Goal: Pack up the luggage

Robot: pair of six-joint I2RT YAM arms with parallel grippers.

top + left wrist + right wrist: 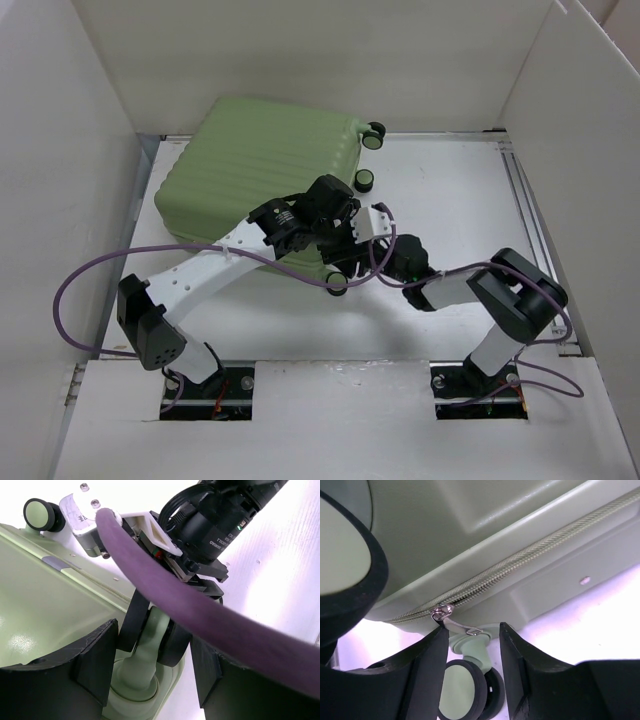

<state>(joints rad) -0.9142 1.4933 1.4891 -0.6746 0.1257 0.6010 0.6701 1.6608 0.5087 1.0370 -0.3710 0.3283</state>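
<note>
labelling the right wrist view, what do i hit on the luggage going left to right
on the luggage: close-up wheel → zipper pull → small screw head; lower wheel sits below the pull, left out

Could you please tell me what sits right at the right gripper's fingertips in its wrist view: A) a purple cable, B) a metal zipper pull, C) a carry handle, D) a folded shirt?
B: the metal zipper pull on the luggage lies at the tips of the open right gripper.
</note>
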